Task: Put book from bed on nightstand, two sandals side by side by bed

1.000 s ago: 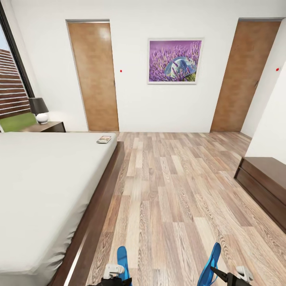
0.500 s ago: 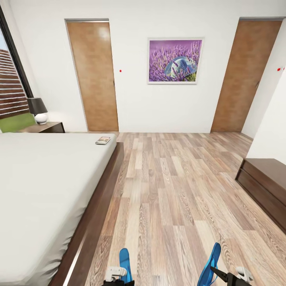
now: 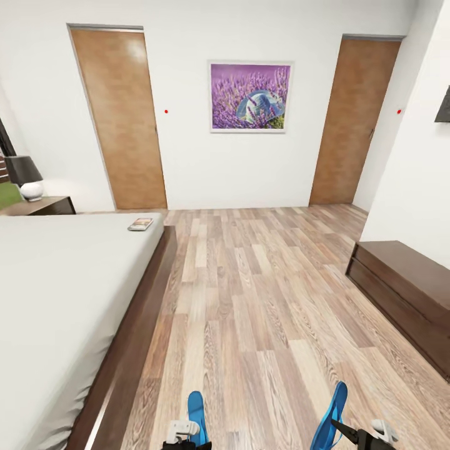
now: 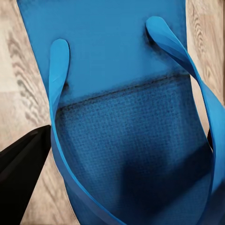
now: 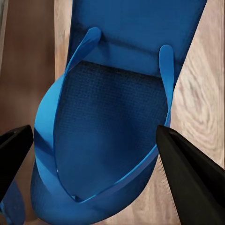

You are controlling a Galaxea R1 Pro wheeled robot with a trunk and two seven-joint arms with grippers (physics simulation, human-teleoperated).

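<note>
The head camera looks down across the bedroom floor; both wrist cameras face it close up.

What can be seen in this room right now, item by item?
Bed: one, light-grey mattress, dark wood frame, left.
Book: one, pale cover, on the bed's far corner.
Nightstand: one, dark brown, beyond the bed.
Lamp: one, dark shade, white base, on the nightstand.
Doors: two, brown wood, far wall.
Painting: one, purple flowers, between the doors.
Bench cabinet: one, dark brown, right.
Sandals: two, bright blue, one in each pincer.
Left pincer: holds a sandal.
Right pincer: holds the other sandal.
</note>
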